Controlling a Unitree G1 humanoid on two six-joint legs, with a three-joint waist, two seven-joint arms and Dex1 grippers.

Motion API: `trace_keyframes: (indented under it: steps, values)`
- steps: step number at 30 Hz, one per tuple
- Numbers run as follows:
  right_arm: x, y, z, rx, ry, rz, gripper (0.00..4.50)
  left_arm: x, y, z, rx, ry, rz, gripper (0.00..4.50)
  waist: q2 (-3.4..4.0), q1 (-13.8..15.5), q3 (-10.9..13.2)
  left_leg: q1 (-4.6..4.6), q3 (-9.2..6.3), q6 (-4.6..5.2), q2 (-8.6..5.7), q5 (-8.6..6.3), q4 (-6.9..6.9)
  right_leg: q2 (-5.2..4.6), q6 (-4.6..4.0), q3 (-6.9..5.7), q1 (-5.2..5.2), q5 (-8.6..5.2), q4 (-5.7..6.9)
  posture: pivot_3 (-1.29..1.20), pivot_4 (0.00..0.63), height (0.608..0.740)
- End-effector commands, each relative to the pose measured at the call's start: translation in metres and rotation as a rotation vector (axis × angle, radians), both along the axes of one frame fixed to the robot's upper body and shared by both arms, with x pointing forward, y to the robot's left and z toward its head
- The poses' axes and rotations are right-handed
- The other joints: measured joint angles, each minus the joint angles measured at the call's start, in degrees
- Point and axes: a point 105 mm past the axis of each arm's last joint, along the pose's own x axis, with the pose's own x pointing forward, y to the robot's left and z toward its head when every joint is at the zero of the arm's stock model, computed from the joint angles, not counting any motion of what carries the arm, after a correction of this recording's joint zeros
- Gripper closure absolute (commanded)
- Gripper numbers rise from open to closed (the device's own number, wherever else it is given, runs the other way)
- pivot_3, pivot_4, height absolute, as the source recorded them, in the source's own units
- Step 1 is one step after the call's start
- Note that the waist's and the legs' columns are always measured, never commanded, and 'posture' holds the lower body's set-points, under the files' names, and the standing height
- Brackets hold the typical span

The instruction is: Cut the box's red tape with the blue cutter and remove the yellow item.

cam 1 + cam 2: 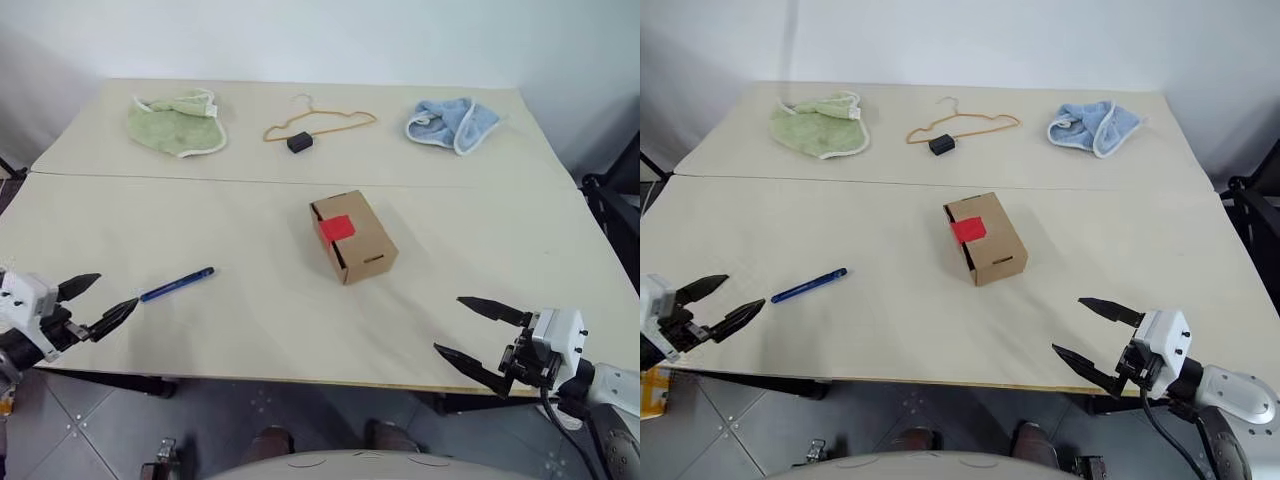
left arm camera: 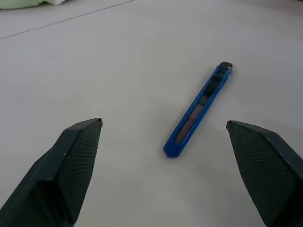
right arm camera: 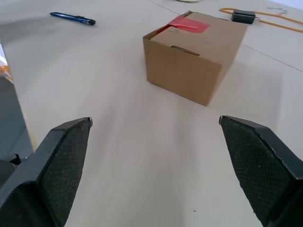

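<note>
Beyond the box (image 1: pixel 353 236), a hanger (image 1: pixel 320 124) lies between two cloths (image 1: pixel 180 123).

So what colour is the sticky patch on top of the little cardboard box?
Bright red: the square tape patch on the small brown cardboard box shows best in the right wrist view.

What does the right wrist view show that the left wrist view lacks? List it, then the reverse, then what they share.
Right wrist view alone: the box with its red tape, a hanger with a black block, and the right gripper, open. Left wrist view alone: the left gripper, open, and a green cloth. Shared: the cutter lying on the table.
</note>
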Motion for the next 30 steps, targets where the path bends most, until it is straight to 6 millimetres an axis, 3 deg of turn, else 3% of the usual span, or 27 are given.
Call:
trace_keyframes:
  steps: [1, 5, 8, 11, 14, 20, 22, 24, 27, 30]
  values:
    - [-0.001, 0.004, 0.009, 0.001, -0.04, -0.011, 0.0, 0.003, -0.005, 0.011, 0.007, -0.035, -0.011, 0.03, 0.0, 0.01, 0.0, 0.0, 0.0, 0.0, 0.01, 0.0, 0.0, 0.0, 0.0, 0.0, -0.01, 0.0, 0.0, 0.0, 0.15, 0.74]
    - [0.002, 0.009, 0.008, 0.005, -0.012, -0.022, 0.0, 0.009, -0.015, 0.019, -0.117, -0.021, -0.06, 0.03, 0.0, 0.11, 0.0, 0.0, 0.01, 0.0, 0.01, 0.0, 0.01, 0.01, 0.0, 0.01, -0.01, 0.0, 0.01, 0.0, 0.15, 0.74]
    - [0.005, 0.021, 0.004, -0.014, 0.046, -0.012, 0.6, 0.037, -0.057, 0.04, -0.161, -0.059, -0.23, 0.6, -0.02, 0.71, 0.01, -0.01, -0.01, 0.0, 0.01, 0.0, 0.08, 0.01, 0.0, 0.01, -0.01, 0.0, 0.07, 0.0, 0.15, 0.74]
    - [0.011, 0.03, 0.002, -0.033, 0.067, -0.024, 1.56, 0.061, -0.08, 0.047, -0.146, -0.067, -0.287, 1.48, -0.01, 1.07, 0.01, -0.07, -0.08, -0.03, -0.03, 0.02, 0.34, 0.01, -0.06, 0.0, -0.01, 0.04, 0.09, 0.0, 0.15, 0.74]
    - [0.027, 0.041, -0.003, -0.064, 0.073, -0.063, 2.57, 0.111, -0.127, 0.056, -0.143, -0.112, -0.345, 2.33, -0.02, 0.92, 0.01, -0.01, -0.05, -0.06, -0.04, 0.04, 0.34, 0.04, -0.05, 0.0, 0.03, 0.05, 0.24, 0.0, 0.15, 0.74]
    - [0.049, 0.059, -0.009, -0.099, 0.066, -0.11, 4.5, 0.18, -0.193, 0.069, -0.088, -0.155, -0.325, 4.17, -0.26, -0.16, 0.05, -0.24, 0.07, -0.04, -0.07, 0.07, 0.52, 0.08, 0.02, 0.05, -0.2, 0.11, 0.23, 0.0, 0.15, 0.74]
    - [0.055, 0.063, -0.01, -0.109, 0.057, -0.128, 4.5, 0.189, -0.207, 0.07, -0.076, -0.15, -0.332, 4.48, -0.33, -0.47, 0.08, -0.45, 0.1, -0.04, -0.07, 0.07, 0.54, 0.09, 0.05, 0.05, -0.4, 0.13, 0.22, 0.0, 0.15, 0.74]
    - [0.076, 0.055, -0.004, -0.12, 0.007, -0.247, 4.5, 0.2, -0.216, 0.066, -0.025, -0.133, -0.276, 4.48, -0.33, -1.07, 0.08, -0.98, 0.15, -0.03, -0.08, 0.07, 0.72, 0.08, 0.08, 0.08, -0.89, 0.15, 0.34, 0.0, 0.15, 0.74]
    - [0.104, 0.041, 0.007, -0.123, -0.072, -0.405, 4.5, 0.207, -0.228, 0.067, -0.018, -0.129, -0.238, 4.48, -0.34, -1.47, 0.09, -0.94, 0.3, -0.01, -0.08, 0.07, 0.72, 0.06, 0.11, 0.05, -0.95, 0.17, 0.37, 0.0, 0.15, 0.74]
    - [0.122, 0.042, 0.007, -0.125, -0.092, -0.463, 4.5, 0.208, -0.243, 0.062, -0.011, -0.105, -0.258, 4.48, -0.35, -1.24, 0.09, -0.94, 0.29, -0.02, -0.06, 0.07, 0.73, 0.06, 0.12, 0.04, -0.98, 0.17, 0.42, 0.0, 0.15, 0.74]
